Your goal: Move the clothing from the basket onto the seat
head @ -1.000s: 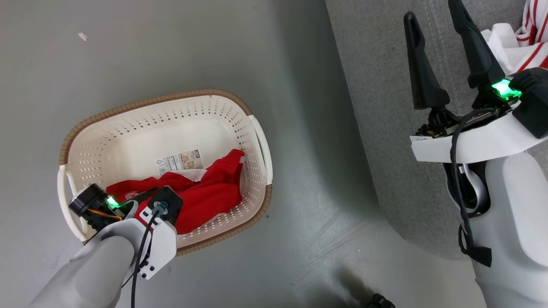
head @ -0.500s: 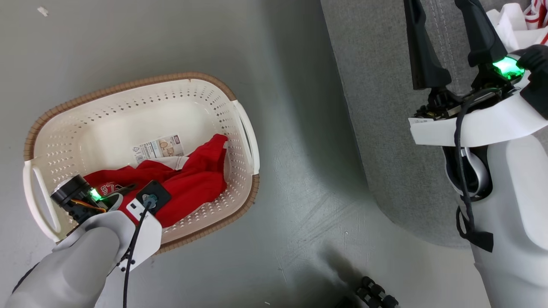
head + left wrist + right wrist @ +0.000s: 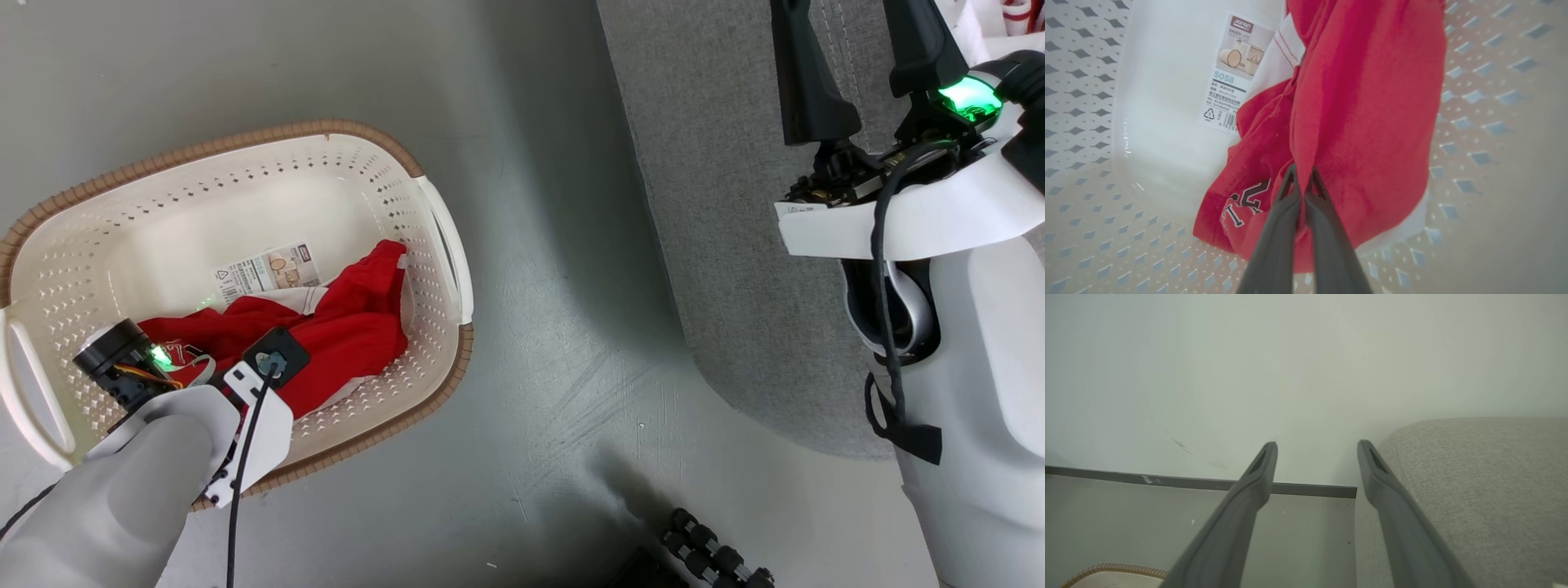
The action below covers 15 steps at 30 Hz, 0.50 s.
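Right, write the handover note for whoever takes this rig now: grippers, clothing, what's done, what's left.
Left gripper: shut on a fold of the red garment, down inside the basket.
Right gripper: open, holding nothing, up beside the seat.
Clothing: the red garment lies on the basket floor beside the paper label, not yet lifted.
Done: a red-and-white piece seems to lie on the seat, at the head view's top right edge.
Left: lift the gripped garment out, carry it to the seat, release.
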### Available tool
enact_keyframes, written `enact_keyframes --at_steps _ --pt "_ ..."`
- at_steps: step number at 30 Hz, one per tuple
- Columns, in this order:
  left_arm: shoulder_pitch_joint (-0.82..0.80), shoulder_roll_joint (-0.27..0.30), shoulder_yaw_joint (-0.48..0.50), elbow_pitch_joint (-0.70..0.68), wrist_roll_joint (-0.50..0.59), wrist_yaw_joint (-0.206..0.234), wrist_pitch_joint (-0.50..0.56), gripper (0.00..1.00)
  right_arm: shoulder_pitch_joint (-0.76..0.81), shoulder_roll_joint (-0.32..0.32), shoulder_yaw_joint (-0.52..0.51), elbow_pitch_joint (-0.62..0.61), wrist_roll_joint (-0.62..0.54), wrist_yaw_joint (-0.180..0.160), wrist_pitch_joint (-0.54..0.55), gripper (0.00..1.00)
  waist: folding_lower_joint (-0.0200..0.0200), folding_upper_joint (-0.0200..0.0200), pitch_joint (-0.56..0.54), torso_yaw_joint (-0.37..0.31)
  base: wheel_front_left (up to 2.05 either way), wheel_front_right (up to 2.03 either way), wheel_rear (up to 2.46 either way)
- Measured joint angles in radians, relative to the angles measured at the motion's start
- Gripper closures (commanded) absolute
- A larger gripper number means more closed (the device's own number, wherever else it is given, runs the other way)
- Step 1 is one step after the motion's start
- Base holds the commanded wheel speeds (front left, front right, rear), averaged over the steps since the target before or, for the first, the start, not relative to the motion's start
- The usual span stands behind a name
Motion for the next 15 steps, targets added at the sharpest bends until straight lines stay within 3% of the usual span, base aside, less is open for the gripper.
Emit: enact_keyframes --at_steps 15 --pt "-0.005 -0.040 0.061 -0.025 -0.076 0.003 -0.091 1.00 -0.004 0.000 -0.018 0.031 -0.008 0.000 0.000 0.00 0.0000 0.0000 -0.016 0.014 0.00 0.00 0.00"
